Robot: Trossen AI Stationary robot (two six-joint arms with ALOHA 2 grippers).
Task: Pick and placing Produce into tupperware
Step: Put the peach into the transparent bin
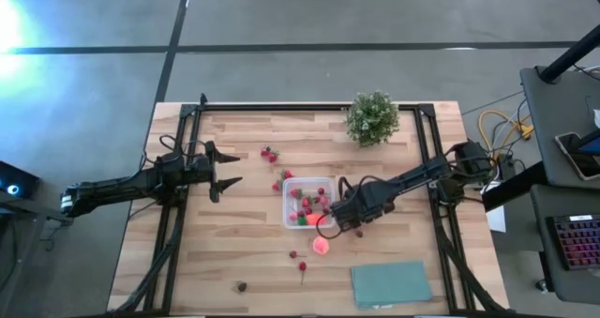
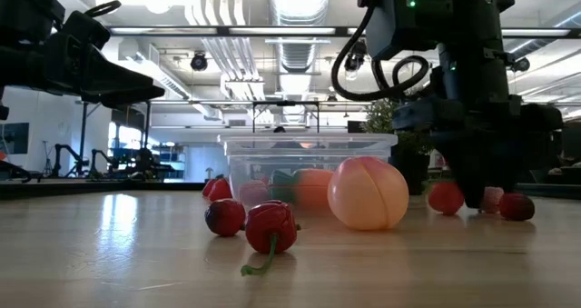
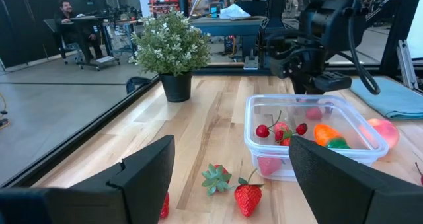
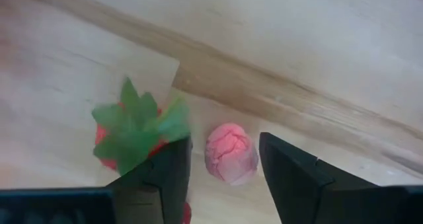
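Note:
The clear tupperware (image 1: 309, 204) stands mid-table and holds several pieces of produce, among them cherries (image 3: 283, 128) and an orange piece with a green end (image 3: 330, 137). My right gripper (image 1: 341, 224) points down just right of it, open. In its wrist view, its fingers stand on either side of a small pink berry (image 4: 230, 154) lying on the table. A red strawberry with green leaves (image 4: 135, 133) lies beside one finger. A pink-orange peach (image 1: 322, 246) rests on the table nearby. My left gripper (image 1: 228, 173) waits open at the table's left.
Loose strawberries (image 1: 270, 154) (image 3: 248, 197) lie left of the tupperware. Cherries (image 1: 298, 260) and a dark piece (image 1: 241, 286) lie toward the near edge. A potted plant (image 1: 372, 118) stands at the far side. A teal cloth (image 1: 391, 283) lies flat at the near right.

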